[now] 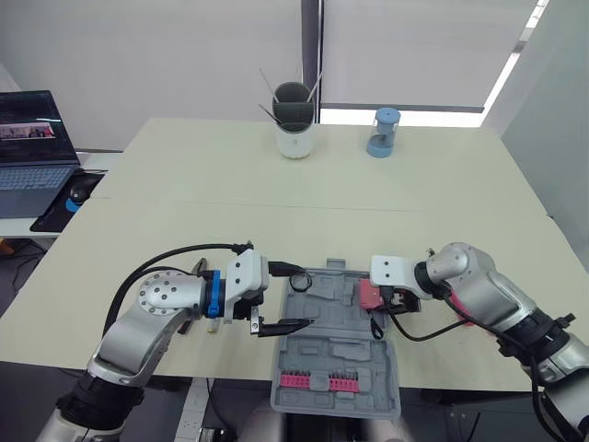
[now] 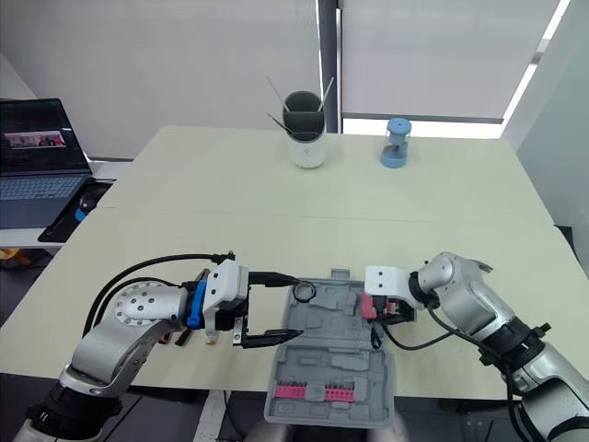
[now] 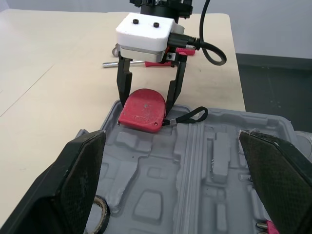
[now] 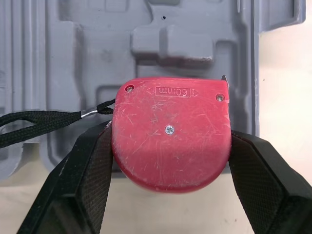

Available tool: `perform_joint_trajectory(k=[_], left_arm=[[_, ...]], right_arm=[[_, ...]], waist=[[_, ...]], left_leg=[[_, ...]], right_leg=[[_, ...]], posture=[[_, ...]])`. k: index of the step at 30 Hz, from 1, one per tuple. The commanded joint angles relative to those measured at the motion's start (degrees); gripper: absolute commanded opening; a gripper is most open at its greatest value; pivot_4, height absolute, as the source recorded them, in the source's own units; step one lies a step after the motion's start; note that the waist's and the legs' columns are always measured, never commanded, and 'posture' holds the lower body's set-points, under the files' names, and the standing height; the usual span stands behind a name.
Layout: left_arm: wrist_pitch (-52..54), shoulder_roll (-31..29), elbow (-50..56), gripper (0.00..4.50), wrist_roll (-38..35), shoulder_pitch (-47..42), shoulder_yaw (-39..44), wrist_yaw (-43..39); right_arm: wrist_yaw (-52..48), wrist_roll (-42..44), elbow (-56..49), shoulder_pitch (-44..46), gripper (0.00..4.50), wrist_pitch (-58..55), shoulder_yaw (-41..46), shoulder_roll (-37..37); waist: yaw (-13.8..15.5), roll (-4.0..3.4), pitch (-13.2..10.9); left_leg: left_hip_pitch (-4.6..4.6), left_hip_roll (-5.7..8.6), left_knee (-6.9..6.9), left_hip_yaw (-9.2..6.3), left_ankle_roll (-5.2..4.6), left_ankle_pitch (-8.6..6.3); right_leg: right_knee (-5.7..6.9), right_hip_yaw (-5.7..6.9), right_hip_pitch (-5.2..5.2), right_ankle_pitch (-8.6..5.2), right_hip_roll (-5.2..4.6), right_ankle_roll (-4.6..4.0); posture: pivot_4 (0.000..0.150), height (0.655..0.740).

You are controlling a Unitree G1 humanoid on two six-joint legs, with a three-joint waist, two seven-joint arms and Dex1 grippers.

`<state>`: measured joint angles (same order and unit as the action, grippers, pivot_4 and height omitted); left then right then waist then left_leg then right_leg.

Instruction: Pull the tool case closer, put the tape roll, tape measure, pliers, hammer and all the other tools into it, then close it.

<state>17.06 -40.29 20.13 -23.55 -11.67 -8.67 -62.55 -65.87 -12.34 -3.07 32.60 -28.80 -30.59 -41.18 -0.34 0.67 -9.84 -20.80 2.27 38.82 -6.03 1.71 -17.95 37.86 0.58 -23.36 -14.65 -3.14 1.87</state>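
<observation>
At the bottom centre of the left eye view, an open grey tool case (image 1: 336, 354) is seen on the tabletop (image 1: 184, 184). A tape roll (image 1: 302, 283) is lodged in its upper left corner, and a pink row of bits (image 1: 320, 380) in its lower half. A red tape measure (image 4: 170, 131) is clamped by the right end effector (image 3: 147, 100) at the case's right edge. The left end effector (image 1: 299, 296) is spread wide over the left edge. At top centre, thin sticks are held in a cup (image 1: 294, 120).
</observation>
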Motion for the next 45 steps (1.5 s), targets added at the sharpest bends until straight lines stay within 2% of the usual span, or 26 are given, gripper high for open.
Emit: perform_joint_trajectory(k=[1, 10, 12, 14, 21, 25, 29, 31, 33, 38, 42, 43, 45], left_arm=[[0.1, -0.1, 3.2, 4.50, 0.0, 0.0, 0.1, 0.5], [1.2, -0.3, 3.5, 4.50, 0.3, -0.8, 0.3, 1.0], [1.4, -0.1, 3.4, 4.50, 0.6, -1.2, 0.0, 1.2], [1.5, 0.1, 3.3, 4.50, 0.6, -1.5, -0.1, 1.2], [1.5, 0.4, 2.6, 4.50, 0.9, -2.5, -0.1, 1.1], [1.3, 0.7, 2.2, 4.50, 1.0, -2.9, -0.3, 0.8], [1.0, 0.8, 1.8, 4.50, 1.0, -3.3, -0.2, 0.5], [0.8, 1.1, 1.4, 4.50, 1.1, -3.9, -0.3, 0.5], [0.8, 1.5, 1.1, 4.50, 1.2, -4.5, -0.5, 0.6], [0.5, 1.8, -0.1, 4.50, 1.6, -5.6, -0.7, 0.1], [0.0, 2.0, -1.5, 4.50, 1.8, -6.7, -0.8, -0.4], [-0.1, 2.2, -1.8, 4.50, 1.9, -6.9, -0.8, -0.5], [-0.3, 2.5, -2.3, 4.50, 2.2, -7.3, -1.1, -0.6]], right_arm=[[0.7, -1.2, 0.5, 1.3, 3.18, 1.4, -0.2, 1.1], [0.4, -3.1, 3.3, 2.2, 3.18, 4.4, -0.5, 2.7], [-0.1, -2.9, 3.1, 2.3, 3.92, 4.6, -0.2, 2.8], [-0.8, -2.6, 2.4, 2.4, 4.47, 4.5, 0.1, 2.6], [-2.4, 0.1, -2.8, 1.9, 4.47, 3.4, 3.7, 0.8], [-2.7, 7.6, -6.5, -1.9, 4.47, 2.2, 10.6, 0.6], [-1.4, 12.6, -6.5, -5.2, 4.47, 6.3, 15.9, 1.0], [2.0, 15.2, -5.2, -7.0, 4.47, 8.4, 19.3, 3.5], [4.4, 16.8, -4.4, -9.4, 4.10, 10.4, 21.8, 5.2], [8.2, 17.9, -3.8, -13.3, 2.48, 14.4, 23.1, 7.6], [9.3, 17.3, -2.7, -15.5, 1.50, 17.3, 21.9, 8.1], [9.7, 17.0, -2.1, -15.9, 1.29, 18.1, 21.6, 8.2], [10.2, 16.4, -0.6, -16.4, 1.29, 20.2, 21.0, 8.3]], waist=[[0.0, 0.00, 0.0], [0.0, 0.00, 0.0], [-0.1, 0.00, 0.0], [-0.1, 0.00, 0.0], [-0.1, -0.01, 0.0], [0.0, 0.00, 0.0], [0.0, 0.00, 0.0], [0.0, 0.00, 0.0], [0.0, 0.00, 0.0], [0.0, 0.00, 0.0], [0.0, 0.00, 0.0], [0.0, 0.00, 0.0], [0.0, 0.00, 0.0]], left_leg=[[0.00, 0.00, 0.00, -0.01, 0.02, 0.01], [0.01, 0.03, 0.01, 0.00, 0.03, 0.02], [0.01, 0.01, 0.01, -0.01, 0.01, 0.01], [0.01, 0.00, 0.01, -0.02, 0.02, 0.01], [0.00, 0.03, 0.01, 0.00, 0.02, 0.01], [-0.01, 0.02, 0.01, -0.03, 0.02, 0.01], [-0.01, 0.03, 0.01, -0.02, -0.02, -0.01], [0.00, 0.02, 0.01, -0.02, -0.03, -0.01], [0.02, -0.01, 0.01, -0.01, -0.03, -0.01], [0.03, 0.00, 0.01, 0.00, -0.02, -0.01], [0.03, 0.01, 0.01, 0.00, -0.02, -0.01], [0.03, 0.02, 0.01, -0.01, -0.02, -0.01], [0.04, 0.03, 0.01, 0.01, -0.03, -0.01]], right_leg=[[0.00, 0.00, 0.00, 0.00, 0.00, 0.00], [0.01, 0.00, 0.00, 0.00, 0.01, 0.00], [0.03, 0.00, 0.00, 0.00, 0.01, 0.00], [0.03, 0.01, 0.00, 0.00, 0.01, 0.00], [0.02, 0.00, 0.00, 0.00, 0.02, 0.00], [0.01, 0.01, 0.00, 0.00, 0.01, 0.00], [0.01, 0.00, 0.01, 0.00, 0.00, 0.00], [0.02, 0.00, 0.01, 0.00, 0.00, 0.00], [0.05, -0.01, 0.02, 0.00, 0.00, 0.00], [0.08, -0.02, 0.02, 0.00, 0.02, 0.00], [0.09, -0.01, 0.02, 0.00, 0.03, 0.00], [0.09, -0.01, 0.02, 0.00, 0.03, 0.00], [0.09, 0.00, 0.02, 0.00, 0.05, 0.00]], posture=[[0.150, 0.7400], [0.150, 0.7400], [0.150, 0.7400], [0.150, 0.7400], [0.150, 0.7400], [0.150, 0.7400], [0.150, 0.7400], [0.150, 0.7400], [0.150, 0.7400], [0.150, 0.7400], [0.150, 0.7400], [0.150, 0.7400], [0.150, 0.7400]])
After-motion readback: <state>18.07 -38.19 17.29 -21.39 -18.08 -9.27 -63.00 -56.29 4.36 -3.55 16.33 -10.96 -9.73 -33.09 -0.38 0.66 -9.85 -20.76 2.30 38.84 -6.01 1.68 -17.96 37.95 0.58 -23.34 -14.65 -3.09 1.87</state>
